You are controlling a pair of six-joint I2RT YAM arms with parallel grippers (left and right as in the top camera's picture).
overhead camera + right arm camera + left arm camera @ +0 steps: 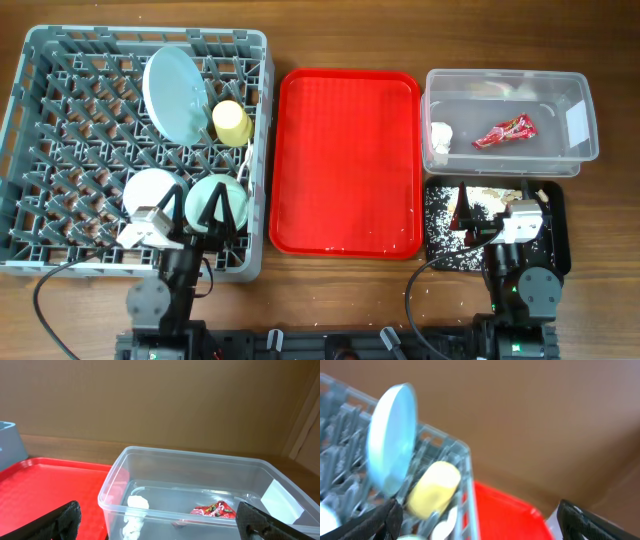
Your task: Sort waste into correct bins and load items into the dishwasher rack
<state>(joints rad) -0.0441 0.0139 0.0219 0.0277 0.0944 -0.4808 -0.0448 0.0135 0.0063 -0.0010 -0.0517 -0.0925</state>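
On the left of the tabletop [300, 40] stands the grey dishwasher rack [40, 150]. In its far part the pale blue plate [175, 92] stands on its edge between the pegs, and the yellow cup [232, 122] lies just beside it on the right. In the near right corner of the rack there are two bowls side by side, a pale bowl [150, 190] and a mint bowl [215, 195]. The left claw [205, 215] hangs above these bowls; its fingers are spread wide and grasp nothing.

The red tray [348, 160] lies in the middle, between the rack and the bins.

On the far right is the clear tub [585, 120]. Inside it the white tissue [441, 137] lies at the left end and the red-and-white wrapper [505, 131] near the middle, apart from each other. Just near of the tub is the black tray [440, 225], with food scraps [490, 195] along its far side. The right claw [160, 525] is over this tray, released and empty, pointing at the tub.
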